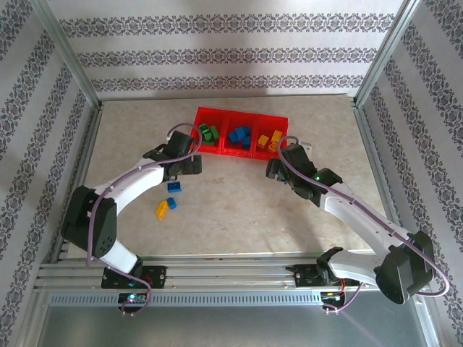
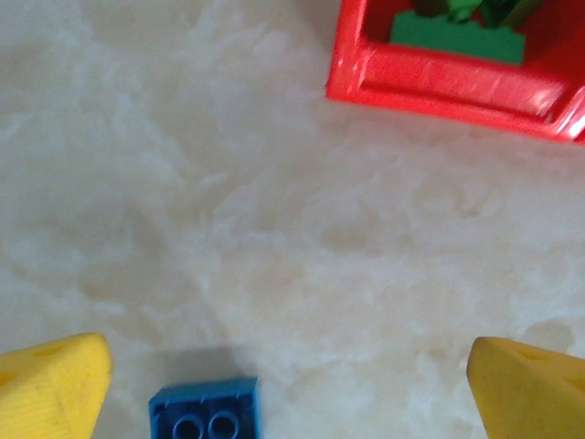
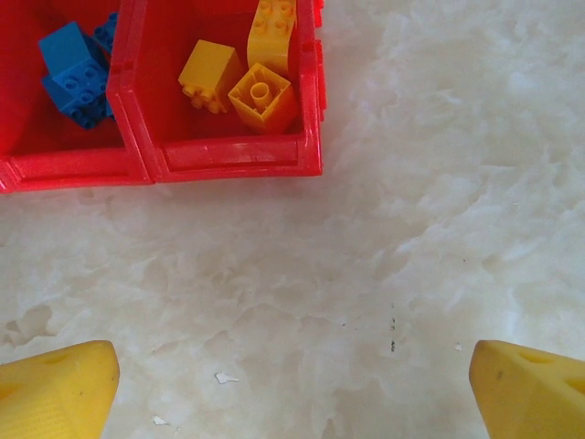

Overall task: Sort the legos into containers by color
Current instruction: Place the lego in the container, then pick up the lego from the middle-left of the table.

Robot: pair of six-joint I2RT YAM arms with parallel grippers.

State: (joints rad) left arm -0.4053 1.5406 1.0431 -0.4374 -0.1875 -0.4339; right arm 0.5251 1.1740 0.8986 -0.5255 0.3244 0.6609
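Three lie loose left of centre in the top view, two blue legos and a yellow lego (image 1: pixel 165 208); your left gripper (image 2: pixel 288 366) and right gripper (image 3: pixel 292 366) gape empty, so pinch a probably light, rigid, slick blue one across its flat sides.

The pale marbled table (image 1: pixel 239 210) carries the red tray (image 1: pixel 239 113), two blue bricks (image 1: pixel 174 186) and a yellow brick (image 1: pixel 163 210)

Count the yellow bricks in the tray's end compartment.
3 yellow bricks in the red tray's right-end compartment: one by the inner wall, one at the front wall, one along the outer wall. More may hide off-frame.
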